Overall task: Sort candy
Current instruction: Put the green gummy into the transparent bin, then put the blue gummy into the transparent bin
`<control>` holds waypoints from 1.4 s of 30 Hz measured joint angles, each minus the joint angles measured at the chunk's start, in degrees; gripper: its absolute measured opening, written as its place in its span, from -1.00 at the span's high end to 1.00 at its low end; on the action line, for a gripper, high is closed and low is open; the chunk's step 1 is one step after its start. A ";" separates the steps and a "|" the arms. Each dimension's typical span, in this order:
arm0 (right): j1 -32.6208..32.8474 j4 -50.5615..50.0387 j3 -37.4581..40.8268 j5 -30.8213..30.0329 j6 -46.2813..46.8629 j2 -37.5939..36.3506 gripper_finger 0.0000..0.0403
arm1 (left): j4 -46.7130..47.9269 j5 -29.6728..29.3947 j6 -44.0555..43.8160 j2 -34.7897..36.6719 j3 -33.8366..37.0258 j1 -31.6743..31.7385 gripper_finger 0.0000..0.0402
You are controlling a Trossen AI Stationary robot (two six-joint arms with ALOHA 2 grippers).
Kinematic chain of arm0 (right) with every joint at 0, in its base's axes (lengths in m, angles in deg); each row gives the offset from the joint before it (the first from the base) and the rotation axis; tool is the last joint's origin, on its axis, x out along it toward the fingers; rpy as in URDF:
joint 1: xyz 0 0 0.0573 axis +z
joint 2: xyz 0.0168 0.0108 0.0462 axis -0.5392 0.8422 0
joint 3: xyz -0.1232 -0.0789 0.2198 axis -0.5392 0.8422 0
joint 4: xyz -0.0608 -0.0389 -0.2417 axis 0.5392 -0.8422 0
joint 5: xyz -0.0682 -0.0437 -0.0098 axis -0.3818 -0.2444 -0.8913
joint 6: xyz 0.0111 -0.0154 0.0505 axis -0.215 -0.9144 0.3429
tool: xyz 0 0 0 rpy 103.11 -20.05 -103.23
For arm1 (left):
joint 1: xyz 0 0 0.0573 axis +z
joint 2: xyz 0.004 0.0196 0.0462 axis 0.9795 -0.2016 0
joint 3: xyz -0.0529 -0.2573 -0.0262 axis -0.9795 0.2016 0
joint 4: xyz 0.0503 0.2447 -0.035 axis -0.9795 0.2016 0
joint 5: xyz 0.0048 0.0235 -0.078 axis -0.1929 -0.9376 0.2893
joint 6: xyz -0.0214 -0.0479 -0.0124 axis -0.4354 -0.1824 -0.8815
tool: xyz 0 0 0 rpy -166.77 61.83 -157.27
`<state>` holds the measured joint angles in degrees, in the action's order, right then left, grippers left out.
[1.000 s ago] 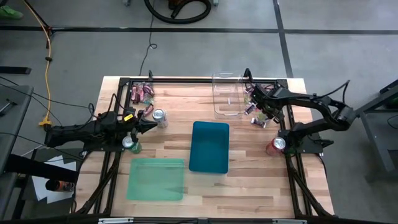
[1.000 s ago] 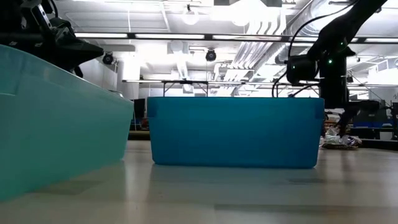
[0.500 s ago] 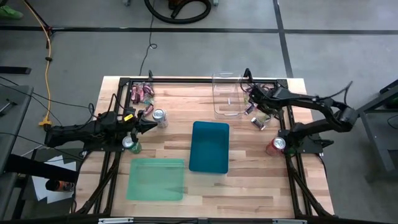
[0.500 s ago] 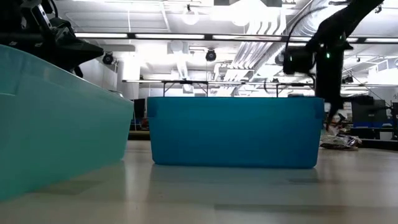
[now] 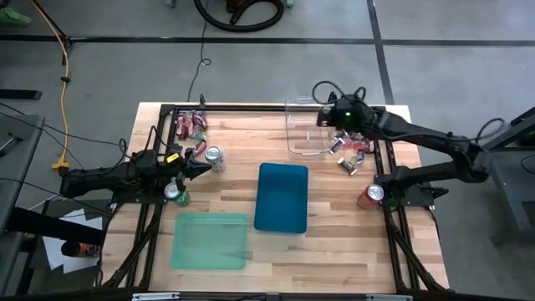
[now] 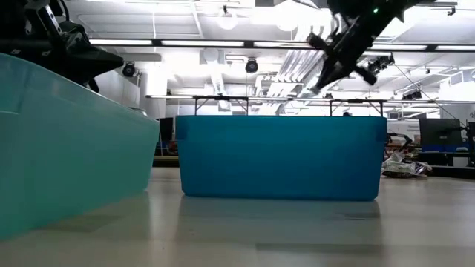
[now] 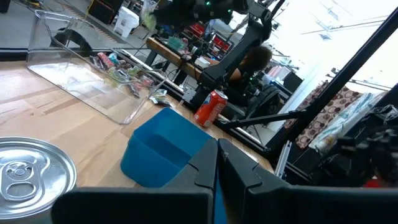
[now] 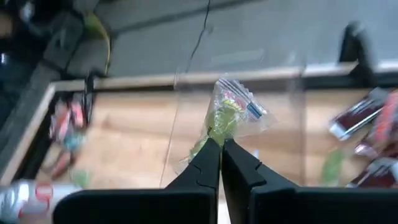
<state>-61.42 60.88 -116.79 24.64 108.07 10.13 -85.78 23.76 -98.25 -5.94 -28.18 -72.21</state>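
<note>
Small clear candy packet (image 8: 235, 112) now pinched in right gripper (image 8: 219, 144), lifted from the pile (image 5: 349, 152) to above the clear bin (image 5: 304, 127), so drop looks next; left gripper (image 5: 203, 167) pressed together, idle by can (image 5: 215, 155).

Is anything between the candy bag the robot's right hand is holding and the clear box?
Nothing visible blocks it. The right gripper is shut on a small candy bag, raised beside the open-topped clear bin. Which bin it belongs in isn't shown.
</note>
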 joint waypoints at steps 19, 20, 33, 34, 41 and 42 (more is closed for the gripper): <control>0.78 0.72 0.11 6.80 -1.02 12.50 0.25 | -0.01 -0.01 0.00 0.00 0.00 0.01 1.00; 0.78 0.76 0.11 6.88 -1.17 12.28 0.19 | 0.00 0.00 -0.01 0.00 0.00 0.00 1.00; 0.83 1.33 -11.15 15.02 -9.58 12.13 0.00 | -25.88 -13.30 -10.30 -2.95 -2.94 1.08 1.00; 0.83 1.47 -11.97 14.82 -9.93 12.13 0.00 | -24.94 -13.46 -9.34 -4.16 -4.85 1.43 0.99; 0.67 3.29 -14.73 12.79 -11.17 12.11 0.00 | 2.36 -15.37 -8.78 -23.36 -26.57 7.18 0.74; 0.67 3.51 -14.73 12.79 -11.08 12.11 0.00 | 7.17 -15.41 -8.38 -27.04 -30.04 8.87 0.68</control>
<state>-60.75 64.38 -131.52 37.44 96.98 22.24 -78.62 8.35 -106.63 -32.98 -58.22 -63.34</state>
